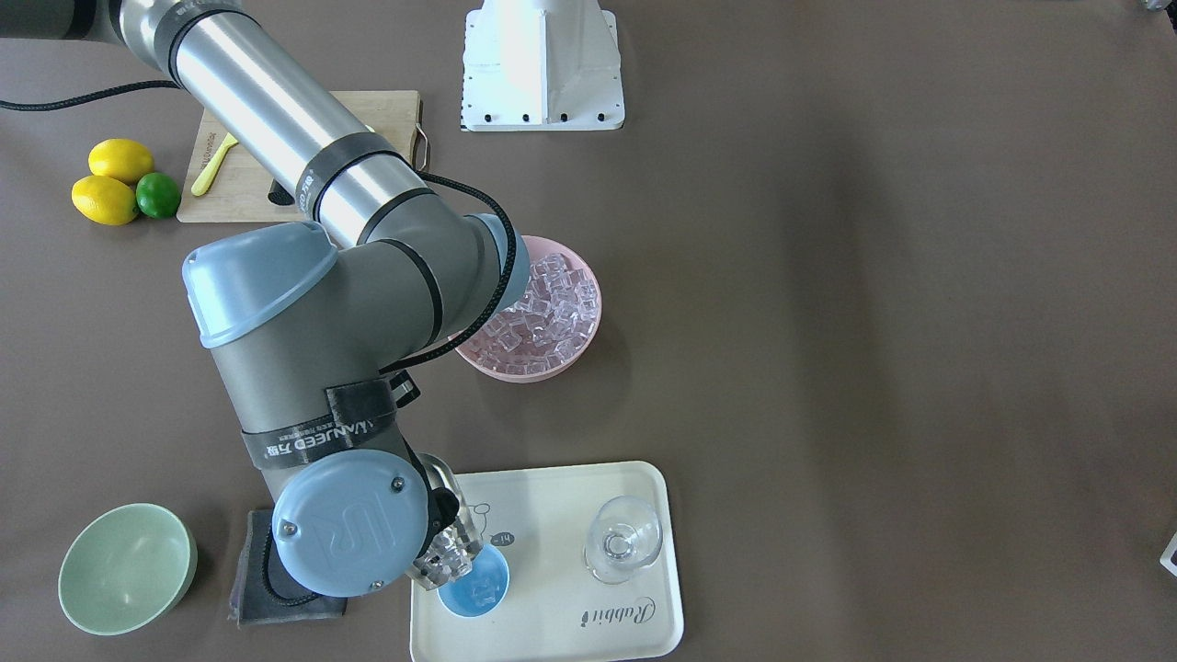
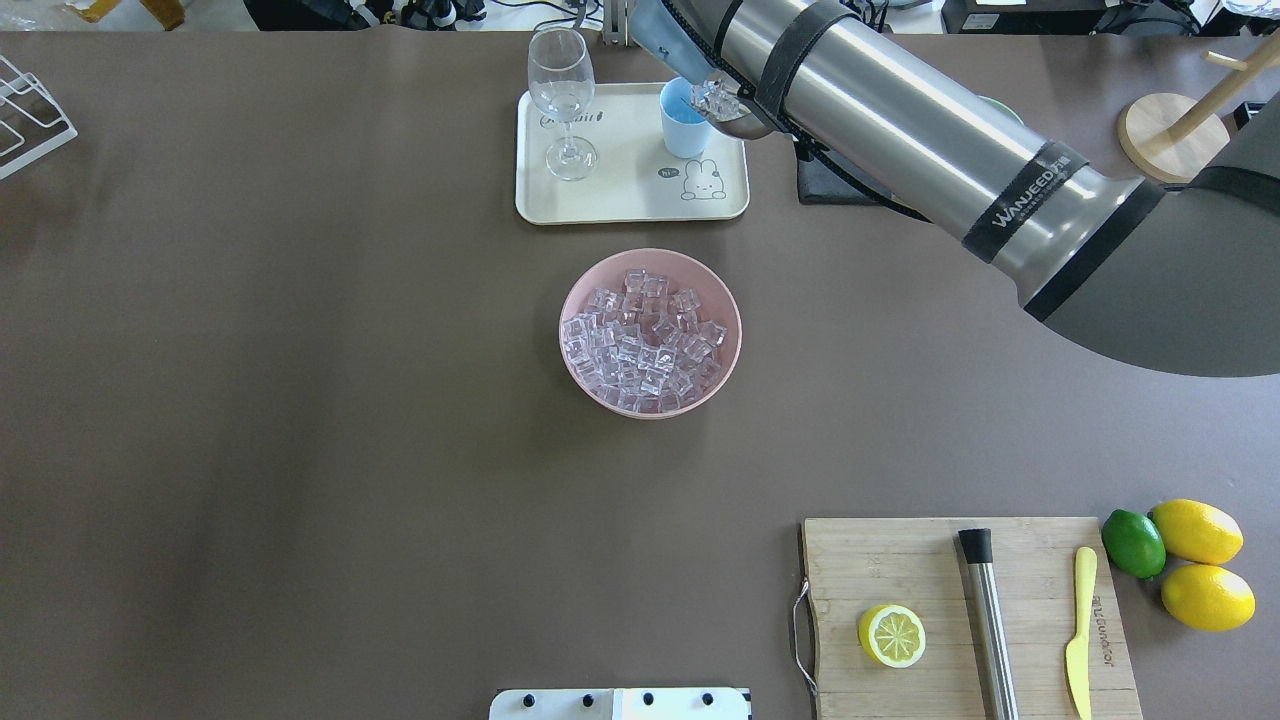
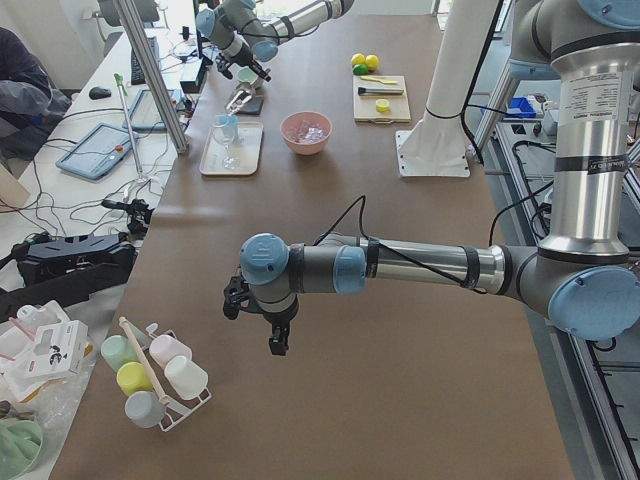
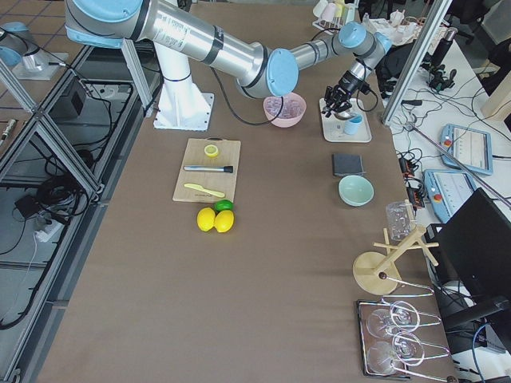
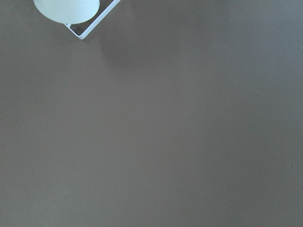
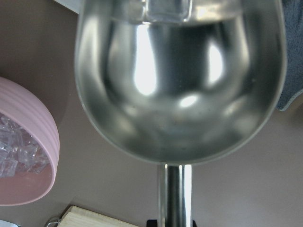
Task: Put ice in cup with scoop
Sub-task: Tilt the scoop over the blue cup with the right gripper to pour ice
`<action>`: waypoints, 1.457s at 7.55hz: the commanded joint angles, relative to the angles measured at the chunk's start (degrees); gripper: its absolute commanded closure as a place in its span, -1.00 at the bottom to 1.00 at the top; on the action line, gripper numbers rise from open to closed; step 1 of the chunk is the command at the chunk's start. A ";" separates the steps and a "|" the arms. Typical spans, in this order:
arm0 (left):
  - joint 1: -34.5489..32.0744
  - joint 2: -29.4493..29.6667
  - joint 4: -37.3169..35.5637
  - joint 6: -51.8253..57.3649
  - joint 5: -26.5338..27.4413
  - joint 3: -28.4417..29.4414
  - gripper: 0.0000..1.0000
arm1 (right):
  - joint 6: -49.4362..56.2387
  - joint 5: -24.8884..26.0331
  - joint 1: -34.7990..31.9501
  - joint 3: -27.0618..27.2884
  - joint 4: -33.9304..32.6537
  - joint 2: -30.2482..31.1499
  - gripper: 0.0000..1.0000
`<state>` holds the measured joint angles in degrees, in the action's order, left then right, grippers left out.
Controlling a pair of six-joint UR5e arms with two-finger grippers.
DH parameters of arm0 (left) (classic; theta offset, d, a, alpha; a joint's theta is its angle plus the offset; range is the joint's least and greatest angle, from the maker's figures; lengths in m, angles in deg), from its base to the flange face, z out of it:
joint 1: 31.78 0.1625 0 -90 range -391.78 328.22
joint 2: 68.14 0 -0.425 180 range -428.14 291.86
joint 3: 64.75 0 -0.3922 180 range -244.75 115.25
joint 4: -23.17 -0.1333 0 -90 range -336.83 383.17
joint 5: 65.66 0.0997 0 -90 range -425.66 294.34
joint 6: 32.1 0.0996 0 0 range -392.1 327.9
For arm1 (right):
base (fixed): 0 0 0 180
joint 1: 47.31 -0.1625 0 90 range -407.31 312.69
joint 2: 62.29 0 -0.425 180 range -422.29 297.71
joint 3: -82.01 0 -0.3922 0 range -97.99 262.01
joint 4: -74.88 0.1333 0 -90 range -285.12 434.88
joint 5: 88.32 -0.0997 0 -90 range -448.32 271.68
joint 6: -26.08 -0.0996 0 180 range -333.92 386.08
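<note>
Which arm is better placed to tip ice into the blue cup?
The right. Its scoop, loaded with ice, hangs tilted over the cup. The left arm hovers over the table, far from the tray.

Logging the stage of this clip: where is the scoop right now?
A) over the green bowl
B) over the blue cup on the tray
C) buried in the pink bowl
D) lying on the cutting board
B: the scoop, with ice in it, hangs tilted at the rim of the cup on the tray.
</note>
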<state>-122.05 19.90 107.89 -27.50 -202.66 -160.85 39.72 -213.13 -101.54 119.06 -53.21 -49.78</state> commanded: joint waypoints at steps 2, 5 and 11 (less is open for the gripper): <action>-0.26 0.29 0.27 0.15 -0.02 -1.20 -0.96 | 4.38 2.11 -0.09 -9.08 -0.93 -4.94 1.00; -0.35 0.38 3.50 0.15 -0.63 -1.46 -0.96 | 6.92 3.08 -0.26 -11.21 -2.50 -6.88 1.00; 0.09 0.64 4.58 -0.11 -1.69 -0.15 -0.96 | 5.96 1.42 -5.09 18.33 -13.02 7.75 1.00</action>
<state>-122.24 19.96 112.44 -27.53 -204.47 -161.53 45.97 -211.05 -104.75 123.87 -60.87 -49.35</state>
